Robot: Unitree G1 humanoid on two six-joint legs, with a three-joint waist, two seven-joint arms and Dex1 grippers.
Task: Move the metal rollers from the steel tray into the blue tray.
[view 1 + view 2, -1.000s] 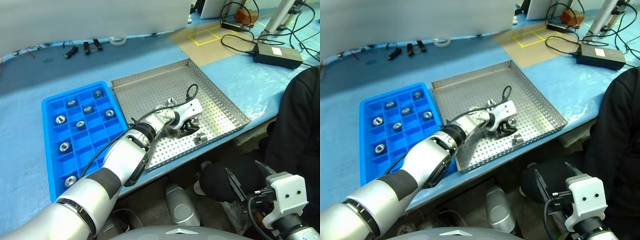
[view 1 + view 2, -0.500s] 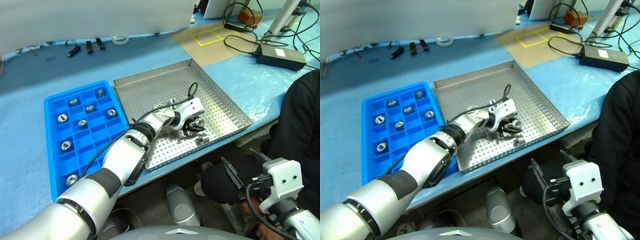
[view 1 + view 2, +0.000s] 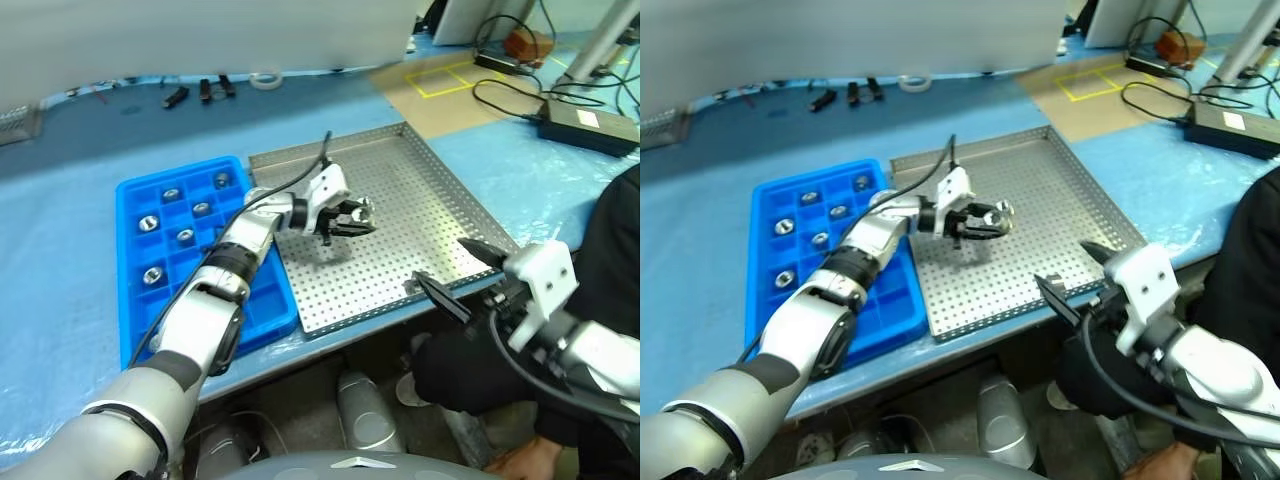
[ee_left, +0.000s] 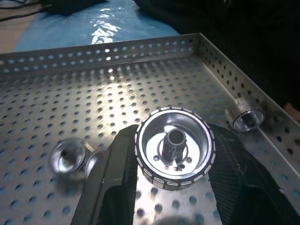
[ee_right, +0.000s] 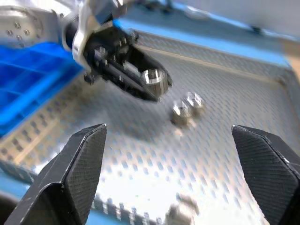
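Our left gripper (image 3: 352,217) pinches a roller (image 4: 175,146) above the steel tray (image 3: 440,215). The blue tray (image 3: 132,260) lies to its left, so we carry that way. Our right gripper (image 3: 455,275) hangs spread wide, farther off.

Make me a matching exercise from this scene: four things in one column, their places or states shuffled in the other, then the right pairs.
Things:
1. left gripper
2. right gripper
3. blue tray
4. steel tray

States:
A. perforated base with loose rollers lying on it
B. fingers spread wide, nothing between them
C. square compartments, several with a roller in them
D. closed on a roller, held above the perforated base

Pairs: 1-D, 2-B, 3-C, 4-A
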